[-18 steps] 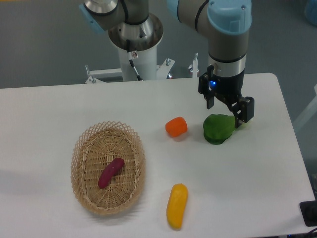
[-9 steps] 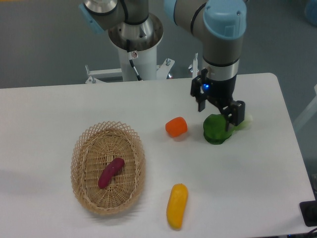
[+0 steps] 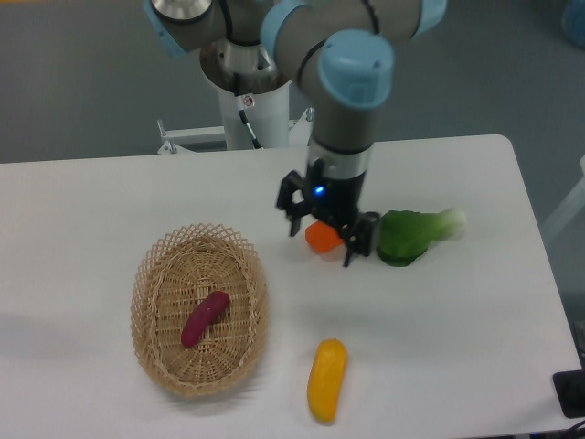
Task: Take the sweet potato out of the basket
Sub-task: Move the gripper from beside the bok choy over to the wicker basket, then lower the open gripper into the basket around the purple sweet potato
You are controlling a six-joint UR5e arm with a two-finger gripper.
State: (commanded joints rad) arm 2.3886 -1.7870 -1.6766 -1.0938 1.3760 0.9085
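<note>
The sweet potato [image 3: 205,318], slim and magenta-purple, lies slanted in the middle of the oval wicker basket [image 3: 155,357] at the left of the table. My gripper [image 3: 327,239] hangs open above the table, well to the right of the basket and higher in the picture, with nothing between its fingers. It stands over the orange chunk [image 3: 320,240] and partly hides it.
A green leafy vegetable with a white stem [image 3: 416,234] lies just right of the gripper. A yellow-orange oblong vegetable [image 3: 327,380] lies near the front edge, right of the basket. The arm's base stands at the back centre.
The arm has swung left, from above the green vegetable to above the orange chunk. The green vegetable now shows in full. The sweet potato and basket have not moved.
</note>
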